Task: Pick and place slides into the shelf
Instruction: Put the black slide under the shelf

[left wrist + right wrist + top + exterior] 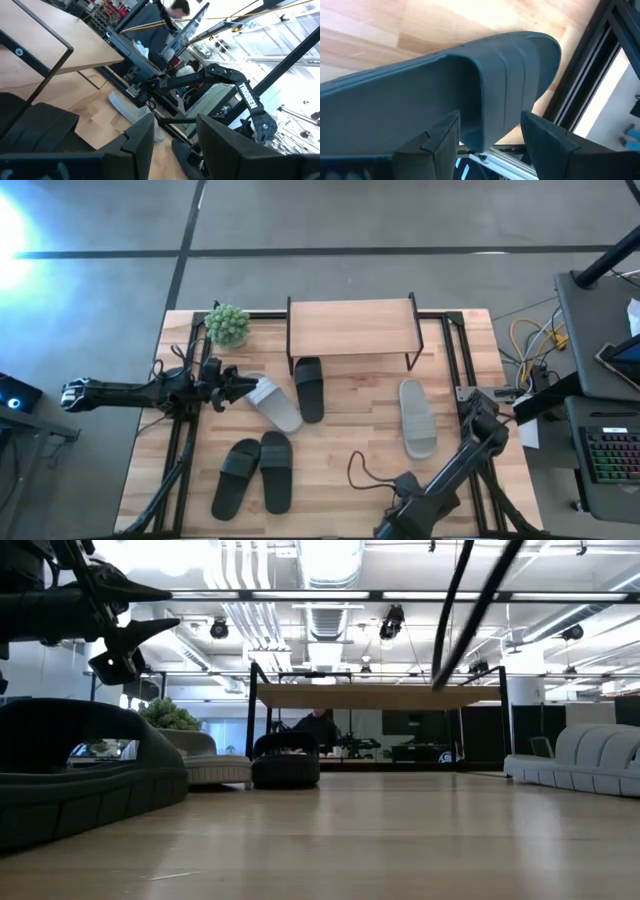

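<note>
High view: left claw (243,387) open, empty, just beside light grey rubber slide (272,404); wooden-topped black-framed shelf (352,327) beyond it.

Left wrist view: nothing between fingers (140,145).

Right wrist view: right claw (490,145) part open, gripping nothing; grey wide-strap slide (470,85) just ahead.

Risk: snagging strap on retreat, dragging slide towards worktop (380,30) edge.

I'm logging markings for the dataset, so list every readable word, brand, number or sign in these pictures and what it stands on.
"TROSSEN": white capitals along a link of the dark right robot arm, read in the left wrist view.
Monitor and keyboard on the side desk: too small to read.
Black and grey slides, wooden-topped shelf: no markings visible.
</note>
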Robot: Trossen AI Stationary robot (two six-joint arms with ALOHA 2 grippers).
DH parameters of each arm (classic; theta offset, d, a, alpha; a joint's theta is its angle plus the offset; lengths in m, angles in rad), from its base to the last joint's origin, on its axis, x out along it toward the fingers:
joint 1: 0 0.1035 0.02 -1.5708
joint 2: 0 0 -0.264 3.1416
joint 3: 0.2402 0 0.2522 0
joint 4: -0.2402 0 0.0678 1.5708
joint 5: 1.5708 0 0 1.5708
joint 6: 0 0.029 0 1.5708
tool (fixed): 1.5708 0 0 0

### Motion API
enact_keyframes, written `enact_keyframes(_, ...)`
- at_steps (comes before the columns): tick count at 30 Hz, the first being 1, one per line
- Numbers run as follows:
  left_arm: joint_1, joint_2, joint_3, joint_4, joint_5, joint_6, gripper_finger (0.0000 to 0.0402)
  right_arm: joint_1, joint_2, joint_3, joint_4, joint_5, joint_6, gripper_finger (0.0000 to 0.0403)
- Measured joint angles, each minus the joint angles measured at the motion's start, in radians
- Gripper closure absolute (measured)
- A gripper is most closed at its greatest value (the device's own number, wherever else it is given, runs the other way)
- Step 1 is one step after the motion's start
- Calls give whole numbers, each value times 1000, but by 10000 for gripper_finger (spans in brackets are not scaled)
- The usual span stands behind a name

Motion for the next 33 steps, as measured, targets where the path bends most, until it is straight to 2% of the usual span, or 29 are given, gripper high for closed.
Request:
enact_keyframes(5, 0, -2, 0, 1, -1, 4, 268, 10, 14, -42, -1, -1, 46, 213)
enact_keyframes(12, 0, 5, 0, 2, -4, 6, 268, 10, 41, -92, -3, -12, 8, 251)
enact_keyframes(16, 0, 4, 0, 6, -4, 6, 268, 10, 42, -85, -5, 5, 14, 295)
enact_keyframes(21, 0, 4, 0, 5, -3, 4, 268, 10, 41, -53, -6, 28, 1, 371)
enact_keyframes(23, 0, 4, 0, 6, -3, 4, 268, 10, 41, -28, -8, 45, 0, 387)
enact_keyframes(25, 0, 4, 0, 5, -3, 4, 268, 10, 38, 11, -2, 104, 0, 389)
enact_keyframes(28, 0, 4, 0, 6, -3, 3, 268, 6, 17, 73, 1, 303, -45, 390)
enact_keyframes(31, 0, 5, 0, 8, -3, 2, 268, -23, -9, 113, 7, 535, -208, 390)
enact_keyframes(33, 0, 4, 0, 7, -4, 1, 268, -59, -18, 123, 4, 645, -380, 390)
